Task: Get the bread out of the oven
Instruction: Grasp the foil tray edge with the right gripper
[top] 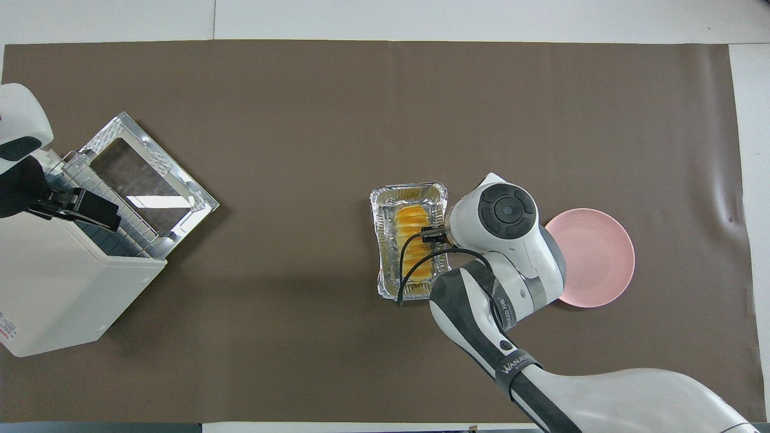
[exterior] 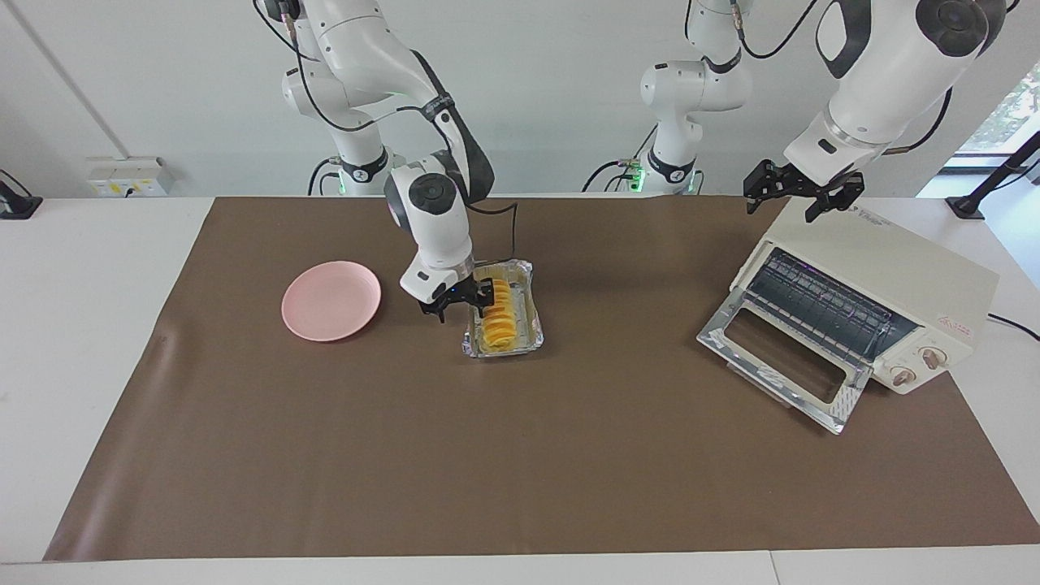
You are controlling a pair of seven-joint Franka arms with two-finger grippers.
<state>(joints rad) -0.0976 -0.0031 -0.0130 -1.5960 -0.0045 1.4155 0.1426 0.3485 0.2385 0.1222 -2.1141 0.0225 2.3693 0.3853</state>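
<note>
The bread (exterior: pixel 497 315), in a foil tray (exterior: pixel 532 329) mid-worktop with its long axis running toward the robots, lies beside the right gripper (exterior: pixel 463 302), fingers at the tray's edge, grip unclear, while the left gripper (exterior: pixel 796 195), spread, hangs over the oven (exterior: pixel 894 276).

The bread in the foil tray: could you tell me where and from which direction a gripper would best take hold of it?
Probably across the bread's narrow width, near mid-length, coming straight down from above. It lies flat in the foil tray, whose raised walls block a sideways approach. Its long sides run toward and away from the robots, so fingers should straddle those. The right gripper is low at the tray's edge nearest the pink plate.
</note>
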